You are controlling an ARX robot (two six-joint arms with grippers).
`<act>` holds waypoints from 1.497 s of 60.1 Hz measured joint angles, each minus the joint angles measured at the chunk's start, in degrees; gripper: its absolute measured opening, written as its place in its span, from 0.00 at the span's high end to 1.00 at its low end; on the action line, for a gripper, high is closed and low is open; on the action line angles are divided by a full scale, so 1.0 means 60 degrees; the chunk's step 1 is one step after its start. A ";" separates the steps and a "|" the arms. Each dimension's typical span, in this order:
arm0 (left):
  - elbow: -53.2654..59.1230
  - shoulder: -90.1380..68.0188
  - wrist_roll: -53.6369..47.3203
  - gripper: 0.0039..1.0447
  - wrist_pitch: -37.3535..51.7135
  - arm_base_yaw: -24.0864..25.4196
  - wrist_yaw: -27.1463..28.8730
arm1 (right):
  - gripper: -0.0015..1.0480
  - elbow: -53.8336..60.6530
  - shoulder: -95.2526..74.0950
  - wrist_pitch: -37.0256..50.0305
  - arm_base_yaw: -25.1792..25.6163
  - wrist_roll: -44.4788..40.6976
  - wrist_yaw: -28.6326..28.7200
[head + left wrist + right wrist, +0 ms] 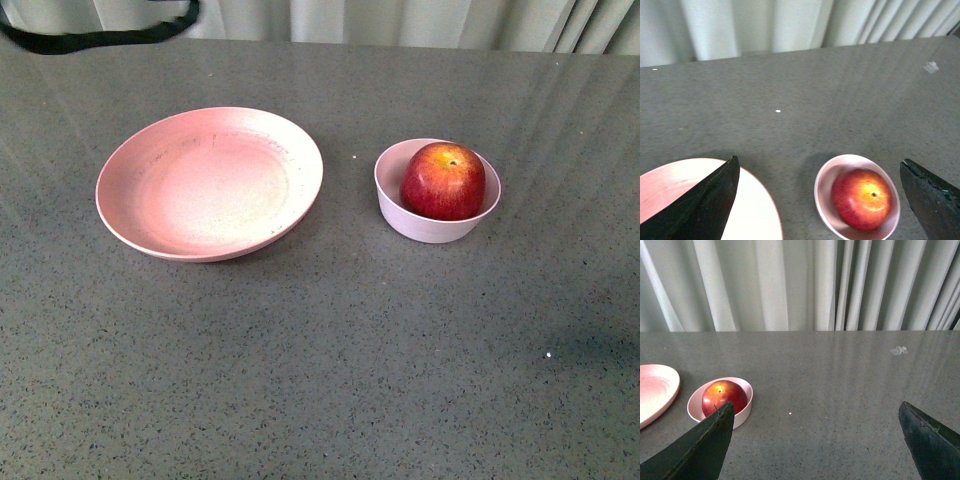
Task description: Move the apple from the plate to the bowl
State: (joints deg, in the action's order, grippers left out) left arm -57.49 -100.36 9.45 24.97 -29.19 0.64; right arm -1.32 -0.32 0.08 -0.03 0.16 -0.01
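The dark-red apple (443, 181) sits inside the small pale lilac-pink bowl (393, 200), stem dimple up. The wide salmon-pink plate (209, 183) lies bare to the bowl's left. Only part of my left arm shows in the front view. In the left wrist view my left gripper (820, 187) hangs open above the table, its black fingers (705, 200) spread wide, with the apple (862, 198) and bowl (823, 186) between them below and the plate (757, 210) partly behind one finger. My right gripper (815, 432) is open and holds nothing; the bowl (745, 407) with the apple (722, 396) lies beside one finger.
A grey speckled table (320, 360) spreads around both dishes. Pale curtains (790, 285) hang behind its far edge. A black part of my left arm hangs over the far left corner. A small white scrap (899, 350) rests on the table far from the bowl.
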 joint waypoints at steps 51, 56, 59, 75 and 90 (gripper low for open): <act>0.8816 0.6550 -0.1472 0.99 0.5100 0.4867 -0.0106 | 0.09 0.0000 0.0007 0.0000 0.0000 -0.0004 0.0007; 0.8987 0.7187 -0.1472 0.99 0.4641 0.4867 -0.0106 | 0.09 0.0000 0.0007 0.0000 0.0000 0.0000 0.0004; 0.9071 0.7577 -0.1472 0.99 0.4339 0.4867 -0.0106 | 0.09 0.0000 0.0007 0.0000 0.0000 0.0000 0.0000; 0.9398 0.9646 -0.1472 0.99 0.2634 0.4867 -0.0106 | 0.09 0.0000 0.0007 0.0000 0.0000 -0.0004 0.0004; 0.9439 1.1508 -0.1475 0.99 0.0962 0.4867 -0.0109 | 0.09 0.0000 0.0007 0.0000 0.0000 0.0000 0.0004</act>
State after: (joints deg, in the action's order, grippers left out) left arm -0.86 -31.31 0.60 30.74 0.01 -0.01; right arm -1.32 -0.27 0.08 -0.03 0.16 0.01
